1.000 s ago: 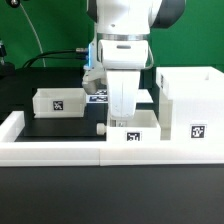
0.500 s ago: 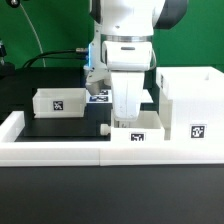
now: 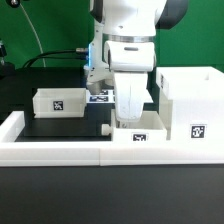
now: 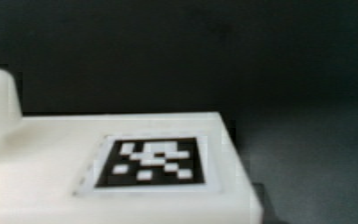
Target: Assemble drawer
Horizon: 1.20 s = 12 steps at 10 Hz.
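White plastic everywhere on this one. The middle tray (image 3: pixel 140 128) sits at the near edge of the black table (image 3: pixel 70 125), right up against the long low white rail (image 3: pixel 50 150), with its square tag (image 3: pixel 134 138) facing the camera. The gripper (image 3: pixel 127 113) hangs straight down over that tray's far left corner, its lower end at the rim or just inside it. The fingertips are hidden by the tray wall and the arm's own body, so honestly I can't tell how far open or closed the pincer is, though it's most likely holding something.

The other tray (image 3: pixel 58 101) is off to the exterior view's left, a bit farther back and well apart from the first one. The tall box shell (image 3: pixel 190 105) stands on the exterior view's right, just beside the middle tray, open side up. The marker board (image 3: pixel 100 97) lies flat on the far side, between the other tray and the arm.

The wrist view is blurry: a flat white face carrying a checkered marker (image 4: pixel 153 163) up close, with dark table beyond.
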Each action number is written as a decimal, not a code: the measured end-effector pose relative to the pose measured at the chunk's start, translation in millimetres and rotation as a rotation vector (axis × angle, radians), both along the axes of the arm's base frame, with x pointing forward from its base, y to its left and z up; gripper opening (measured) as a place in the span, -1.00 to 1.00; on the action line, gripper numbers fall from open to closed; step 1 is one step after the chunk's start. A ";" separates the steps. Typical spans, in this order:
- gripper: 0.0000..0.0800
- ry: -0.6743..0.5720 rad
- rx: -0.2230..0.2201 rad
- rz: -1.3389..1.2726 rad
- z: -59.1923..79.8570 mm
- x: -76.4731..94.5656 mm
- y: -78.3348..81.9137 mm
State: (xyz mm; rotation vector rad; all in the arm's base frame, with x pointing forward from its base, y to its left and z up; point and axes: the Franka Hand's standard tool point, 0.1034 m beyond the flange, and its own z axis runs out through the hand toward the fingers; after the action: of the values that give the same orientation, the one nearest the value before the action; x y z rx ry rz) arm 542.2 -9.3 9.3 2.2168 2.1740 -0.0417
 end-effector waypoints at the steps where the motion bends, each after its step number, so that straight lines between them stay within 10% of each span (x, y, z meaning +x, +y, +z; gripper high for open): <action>1: -0.89 0.000 0.000 0.000 0.0 0.0 -0.1; 12: -0.89 0.003 -0.005 -0.002 10.6 0.0 -1.1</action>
State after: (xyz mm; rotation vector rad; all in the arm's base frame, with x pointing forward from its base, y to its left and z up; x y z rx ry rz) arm 542.2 -10.4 20.0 2.2183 2.1706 -0.0503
